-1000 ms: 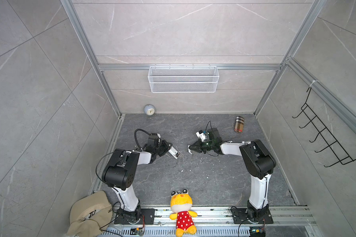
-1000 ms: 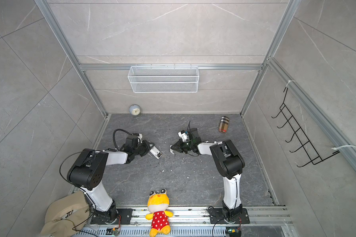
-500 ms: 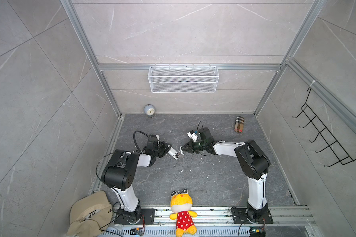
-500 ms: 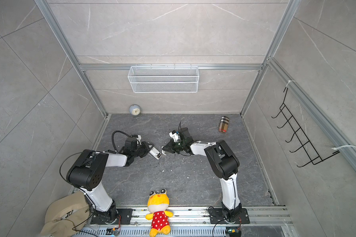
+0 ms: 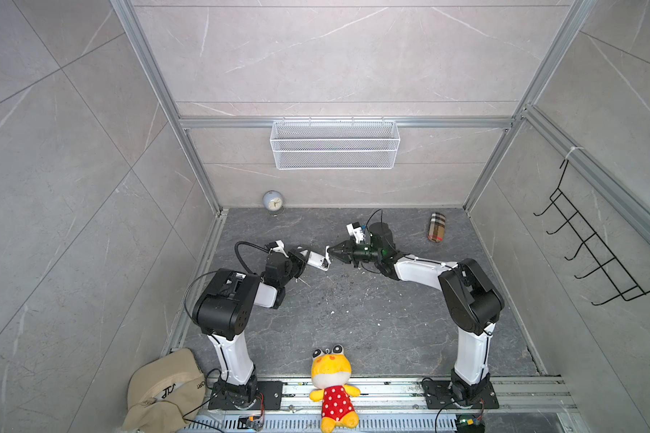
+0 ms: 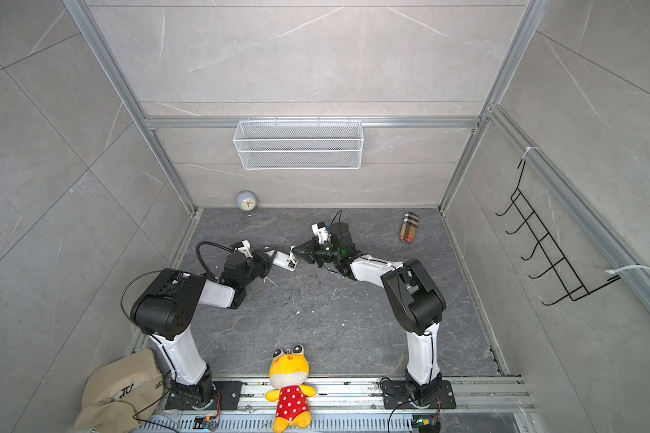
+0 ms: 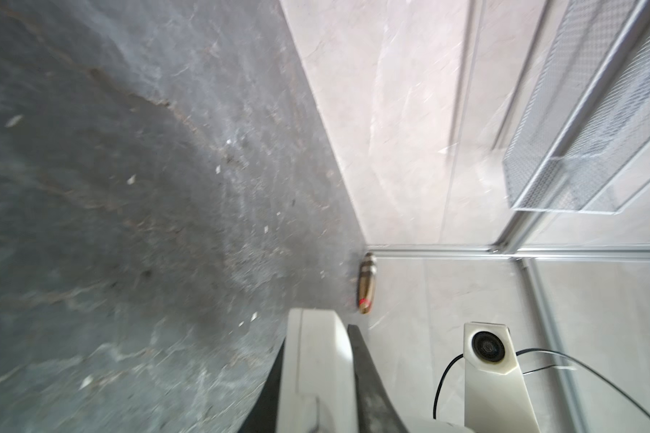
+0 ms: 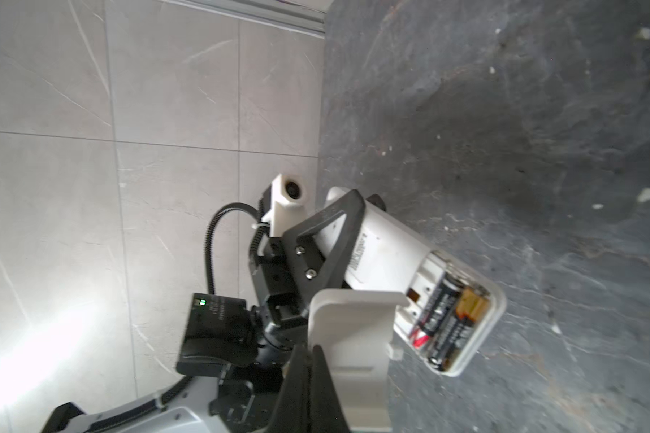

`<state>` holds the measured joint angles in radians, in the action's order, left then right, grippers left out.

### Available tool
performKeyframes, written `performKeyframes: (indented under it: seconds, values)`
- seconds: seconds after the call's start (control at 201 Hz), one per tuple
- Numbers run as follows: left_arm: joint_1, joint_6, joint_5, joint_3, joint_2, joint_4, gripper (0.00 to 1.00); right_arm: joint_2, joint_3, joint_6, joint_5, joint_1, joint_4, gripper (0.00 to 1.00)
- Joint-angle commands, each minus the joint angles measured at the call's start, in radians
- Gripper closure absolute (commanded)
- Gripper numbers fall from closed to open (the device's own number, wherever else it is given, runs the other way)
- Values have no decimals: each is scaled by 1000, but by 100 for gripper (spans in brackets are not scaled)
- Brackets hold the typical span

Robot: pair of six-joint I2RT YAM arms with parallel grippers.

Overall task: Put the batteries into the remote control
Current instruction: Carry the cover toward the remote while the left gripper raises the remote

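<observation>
Remote control (image 8: 387, 247) appeared light, rigid and slick; my left gripper (image 5: 304, 258) clamped its mid-body. My right gripper (image 5: 330, 253) pinched the thin battery cover (image 8: 349, 330) by one edge.

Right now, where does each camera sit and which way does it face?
Top views: high overhead, tilted toward the back wall; left arm and right arm show whole.
Left wrist: on the left arm, facing the plaid pouch in the back corner; own jaws, remote control edge.
Right wrist: on the right arm, facing the left arm; own jaws pinching the cover, batteries beyond.
Shared: all show the remote control.
</observation>
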<state>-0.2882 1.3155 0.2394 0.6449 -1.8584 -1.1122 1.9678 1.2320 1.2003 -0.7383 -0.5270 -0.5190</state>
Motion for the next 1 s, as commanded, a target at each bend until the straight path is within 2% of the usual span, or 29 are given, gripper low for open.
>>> performKeyframes:
  seconds: [0.0, 0.13, 0.254, 0.528, 0.991]
  values:
    - [-2, 89, -31, 18, -15, -221, 90, -19, 62, 114, 21, 11, -93, 98]
    - [-2, 152, -56, 12, -38, -302, 90, 13, 117, 194, 15, 23, -152, 98]
    - [-2, 198, -65, 19, -29, -301, 90, 38, 162, 248, -2, 39, -177, 98]
    - [-2, 294, -97, 32, -10, -301, 90, 63, 183, 251, -30, 42, -138, 99]
    - [-2, 321, -94, 32, 6, -301, 90, 143, 183, 301, -47, 3, -225, 98]
